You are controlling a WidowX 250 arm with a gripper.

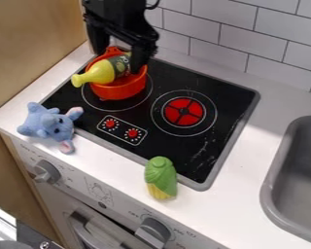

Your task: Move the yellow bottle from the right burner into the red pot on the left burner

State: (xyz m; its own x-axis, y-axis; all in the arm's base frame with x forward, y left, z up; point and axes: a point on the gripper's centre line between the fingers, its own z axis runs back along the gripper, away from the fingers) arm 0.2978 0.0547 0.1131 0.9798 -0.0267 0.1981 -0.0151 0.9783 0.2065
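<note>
Presently, the gripper [120, 62] is low over the red pot [120, 90], and its two fingers stand apart, so to me it looks released. I cannot be sure whether one finger touches the bottle [102, 72]. This bottle lies slantwise in the pot, its dark label part near the fingers and its yellow neck sticking out above the rim. The pot sits on the black stove top [232, 109]. I judge that the step in hand is the work with the bottle at the pot. From such a place, the next move calls for careful clearance, because a finger could catch the rim or tip the bottle. The blue plush elephant [49, 125] lies beside the stove top, and the toy corn [161, 178] is at its front edge, both well apart from the gripper.
</note>
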